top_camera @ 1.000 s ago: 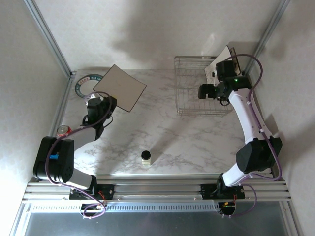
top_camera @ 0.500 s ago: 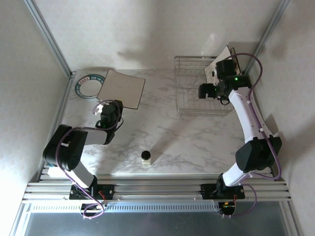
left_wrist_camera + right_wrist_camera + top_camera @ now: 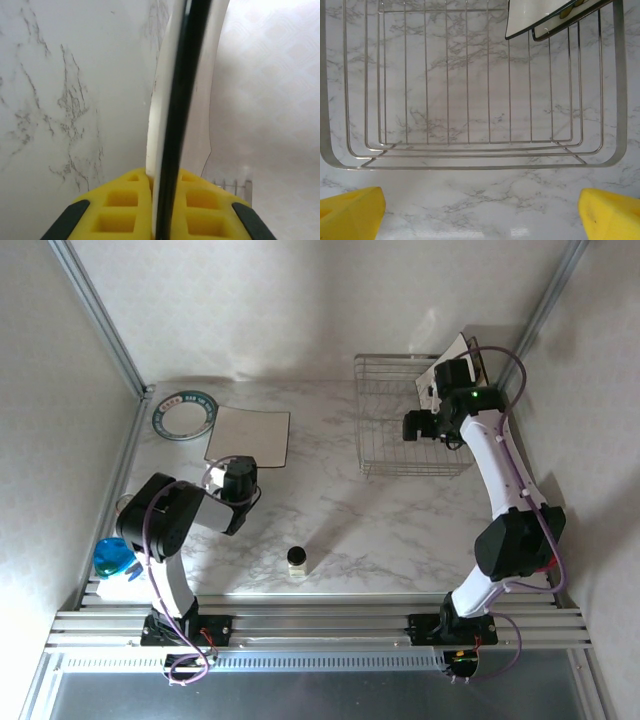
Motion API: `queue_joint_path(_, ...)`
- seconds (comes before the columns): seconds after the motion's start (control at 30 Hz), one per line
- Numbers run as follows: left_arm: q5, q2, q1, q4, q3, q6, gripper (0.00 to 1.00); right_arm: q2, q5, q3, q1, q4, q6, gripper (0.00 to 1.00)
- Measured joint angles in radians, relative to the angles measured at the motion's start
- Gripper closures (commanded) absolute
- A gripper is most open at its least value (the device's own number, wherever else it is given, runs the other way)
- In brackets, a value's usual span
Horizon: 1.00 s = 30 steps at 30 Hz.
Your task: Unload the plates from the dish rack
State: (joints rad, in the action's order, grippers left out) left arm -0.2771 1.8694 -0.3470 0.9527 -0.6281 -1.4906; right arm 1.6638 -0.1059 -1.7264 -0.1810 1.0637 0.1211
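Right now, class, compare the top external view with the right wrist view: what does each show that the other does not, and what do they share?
The top external view adds the round teal-rimmed plate, the square plate flat beside it, and a small bottle. The right wrist view adds close detail: the right gripper with its yellow fingers wide apart, and the dark edges of two plates. Both share the dish rack, those plates in its corner, and the marble table.
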Motion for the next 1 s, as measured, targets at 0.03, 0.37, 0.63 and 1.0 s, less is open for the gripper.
queue_joint_path(0.03,-0.003,0.01,-0.003,0.0,-0.009,-0.005,1.0,0.002,0.0,0.0,0.0,0.0,-0.003,0.01)
queue_joint_path(0.37,-0.027,0.094,-0.016,-0.025,-0.139,-0.037,1.0,0.004,-0.003,-0.001,0.0,0.0,-0.006,0.01)
queue_joint_path(0.63,-0.064,0.142,-0.035,-0.127,-0.233,-0.055,1.0,0.027,-0.002,-0.013,0.0,-0.001,-0.01,0.01)
queue_joint_path(1.0,-0.106,0.208,-0.046,-0.23,-0.343,-0.062,1.0,0.06,0.004,-0.05,0.0,0.002,-0.022,0.01)
